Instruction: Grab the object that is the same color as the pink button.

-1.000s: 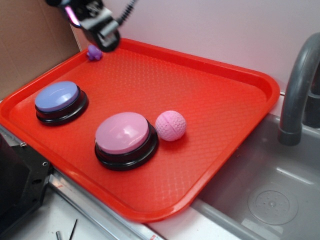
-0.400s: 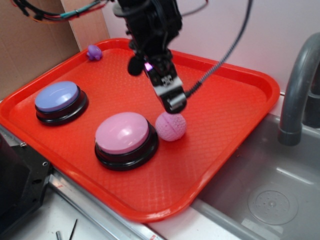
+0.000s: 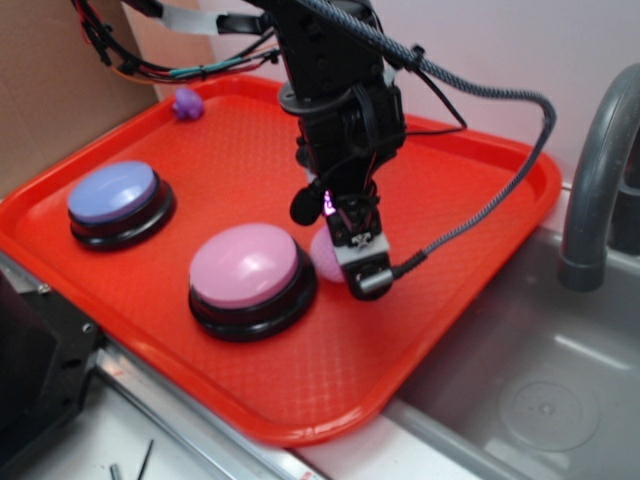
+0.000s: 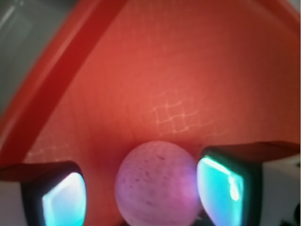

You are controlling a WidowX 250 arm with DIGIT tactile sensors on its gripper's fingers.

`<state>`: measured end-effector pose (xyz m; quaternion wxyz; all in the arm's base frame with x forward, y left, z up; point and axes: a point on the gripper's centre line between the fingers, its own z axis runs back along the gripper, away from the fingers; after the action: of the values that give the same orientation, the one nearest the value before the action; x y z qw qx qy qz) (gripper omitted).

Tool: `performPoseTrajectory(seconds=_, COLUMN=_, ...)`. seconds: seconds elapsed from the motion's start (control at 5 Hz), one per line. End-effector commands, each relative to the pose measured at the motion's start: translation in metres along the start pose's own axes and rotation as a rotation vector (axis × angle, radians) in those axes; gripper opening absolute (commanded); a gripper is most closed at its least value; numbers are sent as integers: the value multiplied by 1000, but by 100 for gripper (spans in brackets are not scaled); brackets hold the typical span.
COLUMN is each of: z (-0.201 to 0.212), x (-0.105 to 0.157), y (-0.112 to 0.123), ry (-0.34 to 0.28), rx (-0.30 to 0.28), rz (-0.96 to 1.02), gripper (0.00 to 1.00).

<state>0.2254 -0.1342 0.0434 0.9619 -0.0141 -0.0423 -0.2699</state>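
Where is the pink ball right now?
The pink ball sits on the red tray between the open gripper fingers in the wrist view; from outside it is mostly hidden, just right of the pink button.

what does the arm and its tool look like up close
The arm is black and blocky, trailing a grey braided cable plus thinner coloured wires. The tool has a small pink light and a pale printed label. In the wrist view its two black-framed pads glow teal.

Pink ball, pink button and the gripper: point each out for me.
pink ball (image 4: 156, 184): wrist view, front face.
pink button (image 3: 243, 264): exterior view, dome top.
gripper (image 4: 141, 190): wrist view, midway between fingertips.
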Motion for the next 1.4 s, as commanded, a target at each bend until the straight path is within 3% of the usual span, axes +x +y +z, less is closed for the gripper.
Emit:
performPoseTrajectory(seconds=0.0, z=-15, x=-4, y=10, ry=20, rx=-65, rz=46, gripper=100)
performPoseTrajectory(seconds=0.2, z=-15, x=-6, y=16, ry=33, rx=-52, rz=46, gripper=0)
performPoseTrajectory(seconds=0.4, z=-9, x=-7, y=21, ry=8, rx=-81, rz=42, gripper=0)
performPoseTrajectory(seconds=0.6, z=4, x=-3, y=26, ry=14, rx=-44, rz=95, gripper=0)
performPoseTrajectory(seconds=0.8, z=36, x=4, y=34, ry=63, rx=64, rz=295, gripper=0)
performPoseTrajectory(seconds=1.0, z=80, x=-2, y=57, ry=62, rx=83, rz=526, gripper=0)
performPoseTrajectory(seconds=1.2, z=116, x=-25, y=81, ry=37, rx=89, rz=697, gripper=0)
